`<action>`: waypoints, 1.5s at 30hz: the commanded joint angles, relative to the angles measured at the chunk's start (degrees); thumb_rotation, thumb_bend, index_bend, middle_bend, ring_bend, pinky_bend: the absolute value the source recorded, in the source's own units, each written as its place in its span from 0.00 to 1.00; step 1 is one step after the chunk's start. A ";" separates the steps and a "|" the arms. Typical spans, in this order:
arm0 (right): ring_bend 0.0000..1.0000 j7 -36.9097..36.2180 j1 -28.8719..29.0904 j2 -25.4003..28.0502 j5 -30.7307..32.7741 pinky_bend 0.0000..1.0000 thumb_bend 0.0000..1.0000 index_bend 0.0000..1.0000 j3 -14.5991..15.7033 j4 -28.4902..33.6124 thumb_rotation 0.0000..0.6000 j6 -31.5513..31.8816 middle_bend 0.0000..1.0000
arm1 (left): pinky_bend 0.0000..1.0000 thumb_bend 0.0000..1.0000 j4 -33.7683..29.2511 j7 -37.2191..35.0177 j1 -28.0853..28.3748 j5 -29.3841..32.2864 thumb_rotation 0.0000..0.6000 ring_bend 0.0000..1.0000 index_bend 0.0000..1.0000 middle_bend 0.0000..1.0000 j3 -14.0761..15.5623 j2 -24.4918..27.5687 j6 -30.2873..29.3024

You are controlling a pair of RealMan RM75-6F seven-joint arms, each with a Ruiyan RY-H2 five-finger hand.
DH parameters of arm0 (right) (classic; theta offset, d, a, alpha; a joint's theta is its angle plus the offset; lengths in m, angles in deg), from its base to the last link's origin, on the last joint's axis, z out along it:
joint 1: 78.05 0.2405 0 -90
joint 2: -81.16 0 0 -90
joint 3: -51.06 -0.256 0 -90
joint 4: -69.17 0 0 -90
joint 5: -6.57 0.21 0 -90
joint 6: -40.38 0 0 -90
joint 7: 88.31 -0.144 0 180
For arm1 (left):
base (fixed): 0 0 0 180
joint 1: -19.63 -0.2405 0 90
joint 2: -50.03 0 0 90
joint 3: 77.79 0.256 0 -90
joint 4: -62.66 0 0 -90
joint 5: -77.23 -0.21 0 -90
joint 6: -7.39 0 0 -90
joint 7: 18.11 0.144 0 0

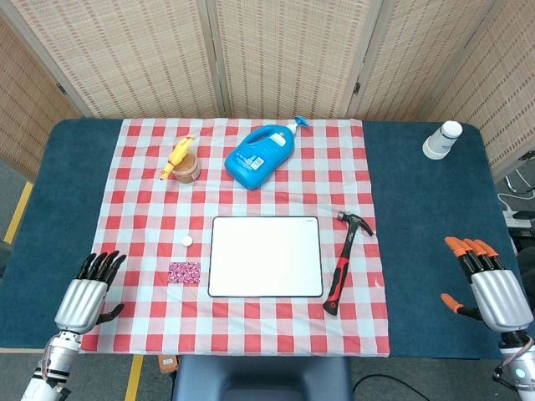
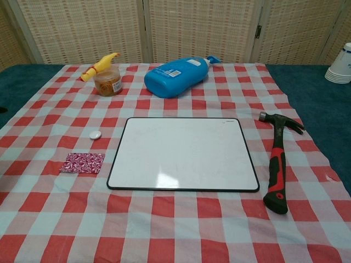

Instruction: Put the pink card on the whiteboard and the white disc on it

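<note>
Raised over the near corners of the bench (image 1: pixel 418 251), both hands hold nothing. The left hand (image 1: pixel 84 301) has its dark fingers (image 1: pixel 100 266) spread apart at the edge of the checked cloth (image 1: pixel 251 334); the right hand (image 1: pixel 497 296) hovers well above the blue cover with its orange-tipped fingers (image 1: pixel 470 248) also apart. Only the left hand's fingertips show in the chest view, at its left edge.

Nearest the left hand lies the pink card (image 1: pixel 185 272), flat on the cloth just beside the left edge of the whiteboard (image 1: pixel 266 256) and not touching it. The white disc (image 1: pixel 188 241) sits a little beyond the card, also off the board. The whiteboard lies flat in the middle of the cloth.

To the board's right a hammer (image 1: pixel 341 274) with a red and black handle lies with its head away from the robot. Farther back are a blue bottle (image 1: pixel 261 154) on its side, a small jar (image 1: pixel 185 168) with a yellow toy (image 1: pixel 178 155) lying across it, and, at the far right corner, a stack of paper cups (image 1: pixel 441 139).
</note>
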 commanded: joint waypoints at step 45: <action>0.06 -0.37 -0.02 -0.25 -1.06 0.13 0.12 0.06 0.18 -0.56 1.00 0.83 0.12 | 0.64 0.23 -15.87 30.34 12.36 9.63 1.00 0.61 0.01 0.48 -9.95 -11.54 5.51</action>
